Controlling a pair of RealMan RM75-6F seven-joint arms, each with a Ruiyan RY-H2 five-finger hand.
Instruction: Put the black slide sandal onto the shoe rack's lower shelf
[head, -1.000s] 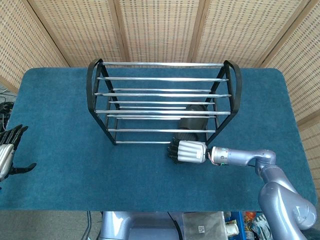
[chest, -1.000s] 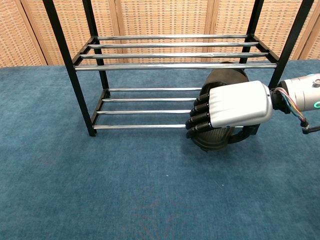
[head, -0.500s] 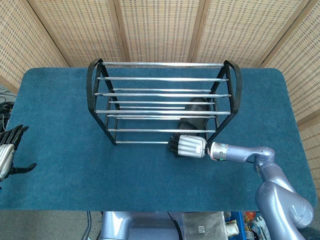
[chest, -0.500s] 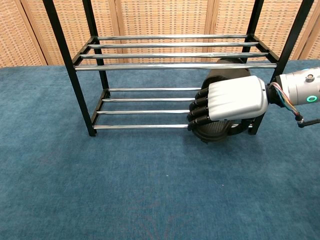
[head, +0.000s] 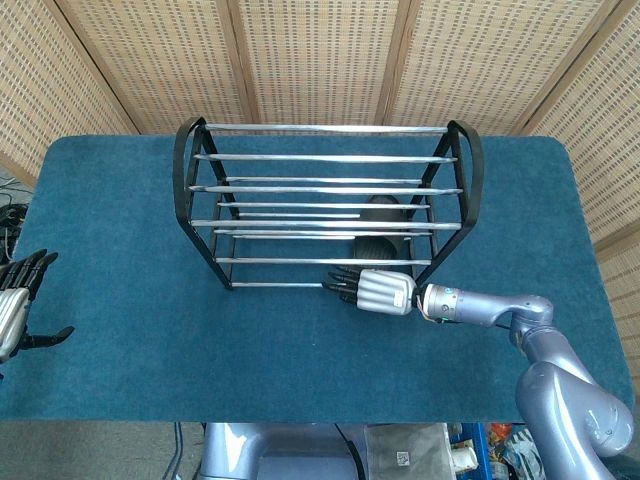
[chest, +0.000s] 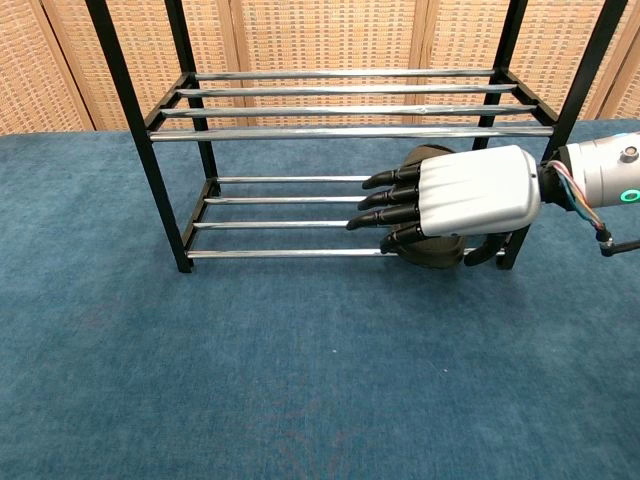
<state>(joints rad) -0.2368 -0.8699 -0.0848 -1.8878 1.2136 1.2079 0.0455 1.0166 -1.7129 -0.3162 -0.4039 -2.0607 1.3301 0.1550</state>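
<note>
one black rubber slide sandal (chest: 432, 250) sits on the lower chrome bars of the black metal shoe rack (chest: 300, 131), right end. my right hand (chest: 455, 205) hangs in front of it, fingers spread, gripping nothing. looks basically placed, so next i'd back out clear of the rungs.

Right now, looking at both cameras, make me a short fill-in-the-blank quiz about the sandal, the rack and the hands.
1. The black sandal lies on the rack's ____ shelf.
2. The sandal sits toward the rack's ____ end.
3. The right hand has its fingers ____, not curled around the sandal.
4. The left hand is at the table's ____ edge, holding nothing.

Missing words: lower; right; stretched out; left
</note>
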